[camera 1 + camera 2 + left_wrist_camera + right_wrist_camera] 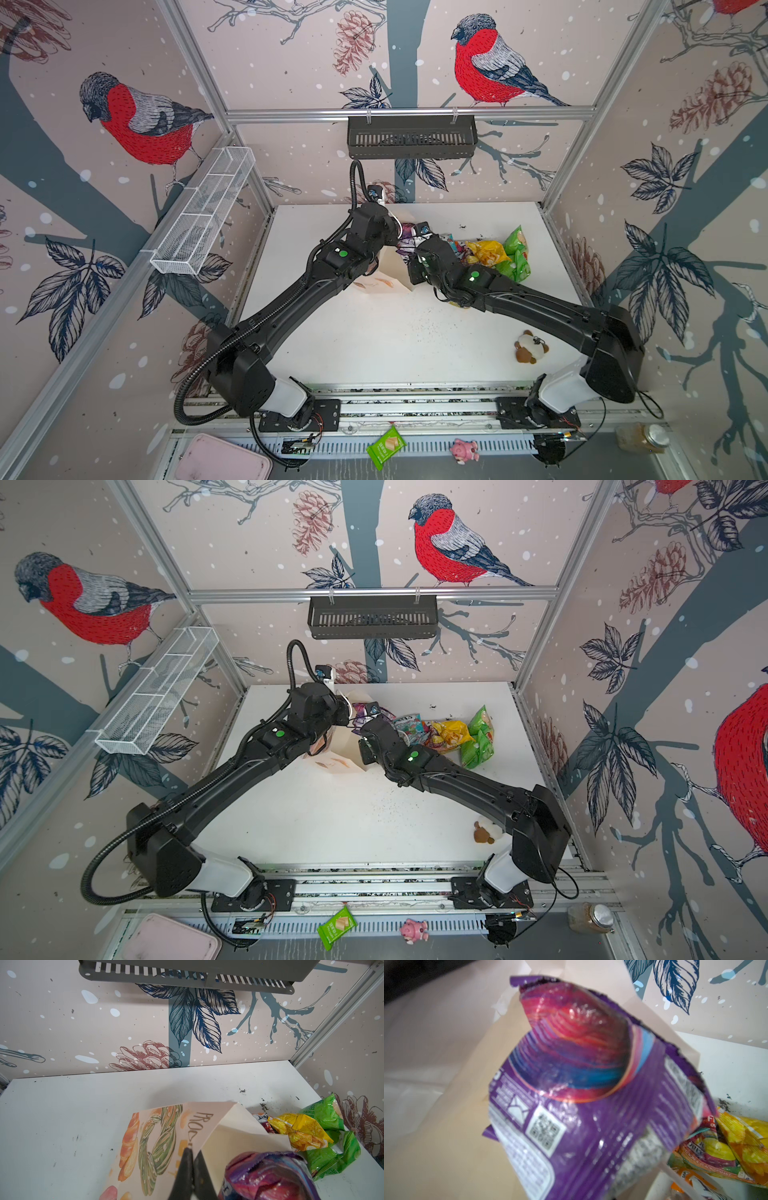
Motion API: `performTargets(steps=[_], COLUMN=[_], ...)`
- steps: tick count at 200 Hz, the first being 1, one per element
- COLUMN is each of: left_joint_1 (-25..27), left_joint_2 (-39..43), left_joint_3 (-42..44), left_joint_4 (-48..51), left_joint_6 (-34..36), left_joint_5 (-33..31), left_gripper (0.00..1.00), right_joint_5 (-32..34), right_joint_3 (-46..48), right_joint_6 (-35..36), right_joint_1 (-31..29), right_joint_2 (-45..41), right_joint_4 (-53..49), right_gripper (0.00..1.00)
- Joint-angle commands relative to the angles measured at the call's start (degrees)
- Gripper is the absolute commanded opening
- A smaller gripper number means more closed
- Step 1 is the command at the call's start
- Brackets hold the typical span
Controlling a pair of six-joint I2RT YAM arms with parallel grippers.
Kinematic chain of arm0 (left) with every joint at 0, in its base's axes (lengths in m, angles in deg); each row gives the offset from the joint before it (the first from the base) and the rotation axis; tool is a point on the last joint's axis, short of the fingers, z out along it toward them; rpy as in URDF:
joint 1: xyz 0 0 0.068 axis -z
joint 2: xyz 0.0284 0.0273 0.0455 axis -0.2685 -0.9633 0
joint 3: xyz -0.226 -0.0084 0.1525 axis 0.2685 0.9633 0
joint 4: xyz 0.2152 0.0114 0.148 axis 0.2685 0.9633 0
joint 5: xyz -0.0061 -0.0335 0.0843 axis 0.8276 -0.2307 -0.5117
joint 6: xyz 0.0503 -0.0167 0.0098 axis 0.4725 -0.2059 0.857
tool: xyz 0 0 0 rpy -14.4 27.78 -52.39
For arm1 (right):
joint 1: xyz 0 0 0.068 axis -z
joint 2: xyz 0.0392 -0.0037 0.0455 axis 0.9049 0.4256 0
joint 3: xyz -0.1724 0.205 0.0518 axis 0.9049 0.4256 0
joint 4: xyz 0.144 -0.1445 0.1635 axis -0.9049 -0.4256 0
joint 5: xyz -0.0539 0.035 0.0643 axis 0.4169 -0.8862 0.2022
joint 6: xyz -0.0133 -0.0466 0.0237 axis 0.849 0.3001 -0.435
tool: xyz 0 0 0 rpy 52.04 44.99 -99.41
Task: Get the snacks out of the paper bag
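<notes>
As I stand here and look in, the left gripper (193, 1151) has its two black fingers squeezed tight together on the top edge of the paper bag (158, 1136). It pins the bag in place near the back of the table (72, 1109). I cannot tell if the bag stands straight or leans.

The right gripper (409, 248) is just beside it, at the bag's open mouth. I cannot see its fingers, but the purple packet (591, 1088) hangs up in the air right in front of it, so I think it is clamped on that packet.

Other snacks are already out. A yellow packet (299, 1132) and some green packets (324, 1114) lie in a heap on the table, just beside the bag on the right arm's side.

The purple packet looks very light, puffy and crinkly. Its shiny skin (the kind that slides) could slip out of a loose pinch. I think the best place to hold it is the flat sealed strip at its end, not the fat middle, where the food inside could get crushed.

The bag is thin paper and light too. It could tear or tip if pulled hard, so holding its rim makes sense.
</notes>
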Motion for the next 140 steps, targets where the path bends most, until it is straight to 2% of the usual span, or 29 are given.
performTargets(steps=[1,46,140], left_joint_1=[-1.5,-1.5,-1.0], left_joint_2=[-2.2,-5.2,-5.7], left_joint_3=[-1.3,-4.4,-4.5], left_joint_4=[11.5,12.9,12.4], left_joint_6=[4.4,4.2,5.6], left_joint_5=[-7.8,-7.2,-5.3], left_gripper=[0.0,0.0,0.0], right_joint_5=[-0.7,-4.6,-3.0], right_joint_3=[-1.6,-3.4,-8.5], right_joint_6=[-3.4,-3.3,-3.7], right_joint_1=[1.2,2.3,4.1], right_joint_2=[-7.2,-8.3,-5.0], right_joint_4=[12.4,13.8,10.8], right_gripper=[0.0,0.0,0.0])
